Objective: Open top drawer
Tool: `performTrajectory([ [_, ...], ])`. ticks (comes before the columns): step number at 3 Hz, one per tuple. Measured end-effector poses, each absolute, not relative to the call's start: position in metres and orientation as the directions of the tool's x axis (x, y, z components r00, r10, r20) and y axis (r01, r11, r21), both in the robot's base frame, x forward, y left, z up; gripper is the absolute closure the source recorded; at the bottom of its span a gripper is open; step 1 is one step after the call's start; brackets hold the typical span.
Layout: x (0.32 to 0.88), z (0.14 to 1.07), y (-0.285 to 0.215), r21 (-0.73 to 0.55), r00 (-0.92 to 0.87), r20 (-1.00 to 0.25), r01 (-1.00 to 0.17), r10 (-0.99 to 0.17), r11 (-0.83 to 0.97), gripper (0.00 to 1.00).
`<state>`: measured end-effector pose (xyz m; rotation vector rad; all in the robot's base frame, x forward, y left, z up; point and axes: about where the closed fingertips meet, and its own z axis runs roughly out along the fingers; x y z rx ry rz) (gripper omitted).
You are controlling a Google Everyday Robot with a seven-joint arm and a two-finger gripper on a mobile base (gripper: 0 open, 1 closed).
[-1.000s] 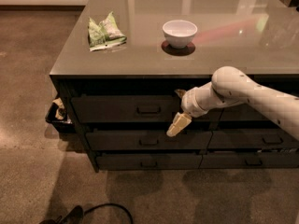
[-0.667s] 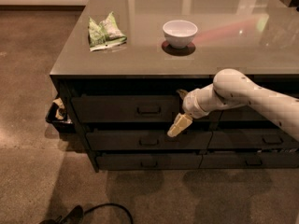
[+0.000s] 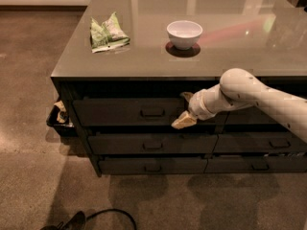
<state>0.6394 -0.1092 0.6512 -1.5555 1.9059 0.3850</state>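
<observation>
Camera view | jaws apart at right end of top drawer (image 3: 120, 111) (clear of its pull (image 3: 152, 113))

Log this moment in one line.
step: open top drawer | tool: at its right end, off the pull | counter: bowl, green packet

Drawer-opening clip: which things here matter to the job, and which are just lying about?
Job: top drawer; its metal pull; gripper, at that drawer's right end.

Lying about: white bowl and green snack bag on the countertop; black bin at the left; cable on the floor.
</observation>
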Motion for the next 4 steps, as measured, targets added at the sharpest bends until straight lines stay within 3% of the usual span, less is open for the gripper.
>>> performTrajectory([
  [2,0.646,0.662,-0.111,-0.167,-0.095,-0.638,-0.952,-0.765,0.257,0.89],
  [3,0.649,0.665,-0.112,-0.167,-0.094,-0.637,-0.952,-0.765,0.257,1.0],
  [4,0.651,0.67,-0.113,-0.167,-0.094,-0.637,-0.952,-0.765,0.256,1.0],
])
